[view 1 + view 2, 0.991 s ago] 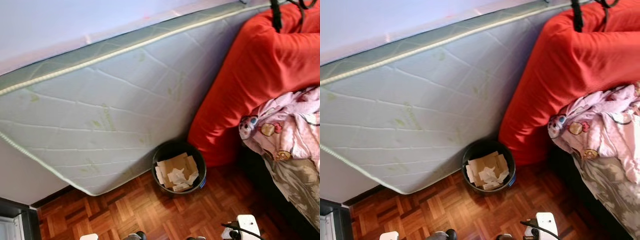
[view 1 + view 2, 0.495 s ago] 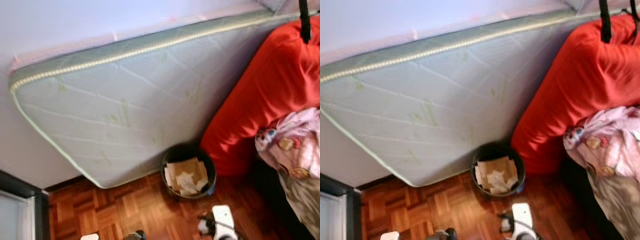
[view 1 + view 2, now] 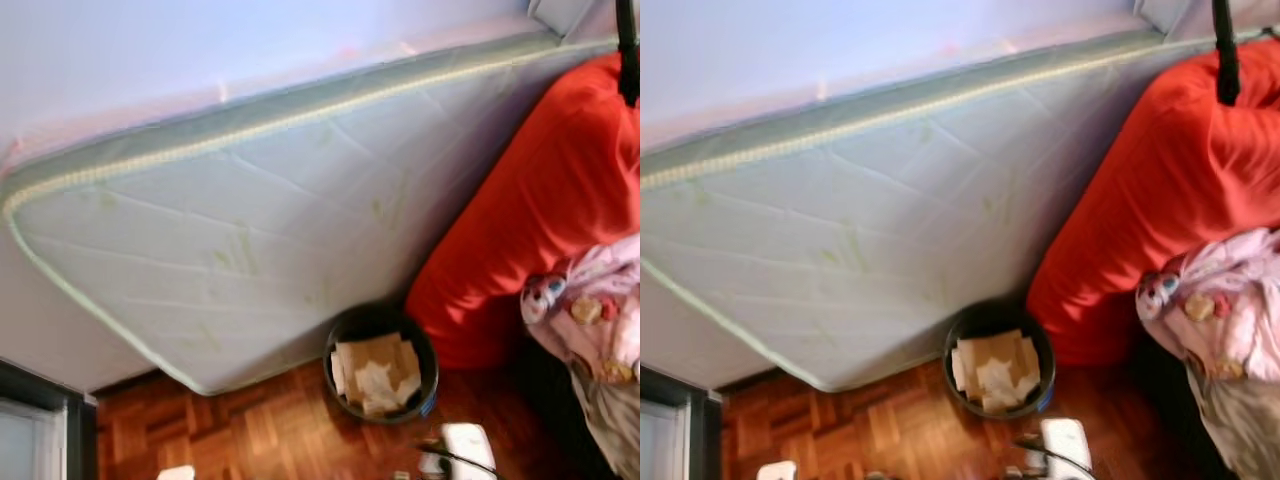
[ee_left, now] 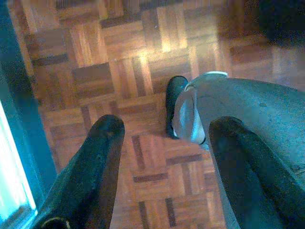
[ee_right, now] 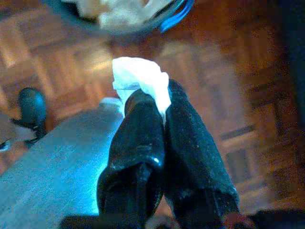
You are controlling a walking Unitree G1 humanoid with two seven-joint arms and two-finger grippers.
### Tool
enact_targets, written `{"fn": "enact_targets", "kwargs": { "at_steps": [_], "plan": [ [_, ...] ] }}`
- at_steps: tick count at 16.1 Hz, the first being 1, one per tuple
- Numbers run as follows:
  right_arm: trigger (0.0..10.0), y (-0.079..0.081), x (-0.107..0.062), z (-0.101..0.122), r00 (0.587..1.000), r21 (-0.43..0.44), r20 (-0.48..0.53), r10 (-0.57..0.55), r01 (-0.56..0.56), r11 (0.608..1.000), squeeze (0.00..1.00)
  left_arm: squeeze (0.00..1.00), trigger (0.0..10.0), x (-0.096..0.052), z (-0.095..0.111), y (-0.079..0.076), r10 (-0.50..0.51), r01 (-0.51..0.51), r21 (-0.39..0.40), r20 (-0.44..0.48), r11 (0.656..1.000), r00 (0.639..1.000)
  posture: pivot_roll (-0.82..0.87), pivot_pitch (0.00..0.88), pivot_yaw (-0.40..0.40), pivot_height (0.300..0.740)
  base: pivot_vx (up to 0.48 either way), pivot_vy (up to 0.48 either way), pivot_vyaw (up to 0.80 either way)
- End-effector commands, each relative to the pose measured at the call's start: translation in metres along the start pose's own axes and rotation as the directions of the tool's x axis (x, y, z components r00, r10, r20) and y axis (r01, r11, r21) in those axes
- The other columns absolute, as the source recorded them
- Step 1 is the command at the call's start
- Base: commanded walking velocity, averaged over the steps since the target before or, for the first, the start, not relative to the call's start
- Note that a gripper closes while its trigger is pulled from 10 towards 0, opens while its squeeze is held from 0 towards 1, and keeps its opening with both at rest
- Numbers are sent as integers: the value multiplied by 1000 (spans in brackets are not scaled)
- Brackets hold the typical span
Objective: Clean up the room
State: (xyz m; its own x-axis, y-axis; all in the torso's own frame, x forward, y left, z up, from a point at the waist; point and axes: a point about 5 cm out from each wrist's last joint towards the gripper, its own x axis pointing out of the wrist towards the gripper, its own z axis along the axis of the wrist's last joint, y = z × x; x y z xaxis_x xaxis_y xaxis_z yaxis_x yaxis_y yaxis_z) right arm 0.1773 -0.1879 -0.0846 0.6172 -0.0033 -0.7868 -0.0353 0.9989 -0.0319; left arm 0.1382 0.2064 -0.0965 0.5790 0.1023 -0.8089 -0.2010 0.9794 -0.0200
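A round black waste bin (image 3: 381,361) holding cardboard and crumpled paper stands on the parquet floor, against the foot of a leaning mattress. In the right wrist view my right gripper (image 5: 158,102) is shut on a crumpled white tissue (image 5: 138,77), just short of the bin's rim (image 5: 133,26). My left gripper (image 4: 164,129) hangs open above the parquet with nothing between its fingers, beside my leg and foot. The right arm's white wrist (image 3: 468,446) shows at the bottom edge of the left eye view, near the bin.
A pale quilted mattress (image 3: 250,220) leans against the wall. A big red beanbag (image 3: 540,210) sits right of the bin, and a bed with pink patterned bedding (image 3: 600,330) lies at the far right. A dark door frame (image 3: 45,410) stands at the lower left.
The camera has swung and shifted, so the whole scene has slid about. The bin sits slightly closer and farther right, and my right wrist has come up near it.
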Motion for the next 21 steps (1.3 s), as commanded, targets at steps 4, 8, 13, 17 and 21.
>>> {"fn": "enact_targets", "kwargs": {
  "at_steps": [4, 8, 13, 17, 21],
  "plan": [
    [10000, 13, 1, 1, 999, 23, 10, 40, -41, 999, 0, 0, 10000, -3, -13, -5, -30, 30, -6, -36, 1000, 999, -45, 220, -30, 726, 0, 0, 0],
    [10000, 23, 6, 25, 993, 41, 96, 66, -70, 997, 0, 0, 10000, -3, -11, -7, -46, 46, -20, -5, 999, 999, -47, 225, -29, 726, 0, 0, 0],
    [10000, 19, 7, 36, 988, 38, 133, 81, -86, 996, 0, 0, 10000, -4, -3, -9, -89, 92, -29, 96, 995, 991, -29, 230, -23, 726, 0, 0, 0],
    [10000, 18, 7, 34, 990, 49, 121, 72, -79, 996, 0, 0, 10000, -3, 1, -14, -216, 205, 180, 47, 962, 975, -37, 238, -16, 726, 0, 0, 0],
    [10000, 14, 6, 30, 991, 56, 118, 65, -72, 996, 0, 0, 10000, -1, -2, -20, -298, 337, 539, -162, 772, 941, -28, 241, -12, 726, 0, 0, 0]
  ]
}}
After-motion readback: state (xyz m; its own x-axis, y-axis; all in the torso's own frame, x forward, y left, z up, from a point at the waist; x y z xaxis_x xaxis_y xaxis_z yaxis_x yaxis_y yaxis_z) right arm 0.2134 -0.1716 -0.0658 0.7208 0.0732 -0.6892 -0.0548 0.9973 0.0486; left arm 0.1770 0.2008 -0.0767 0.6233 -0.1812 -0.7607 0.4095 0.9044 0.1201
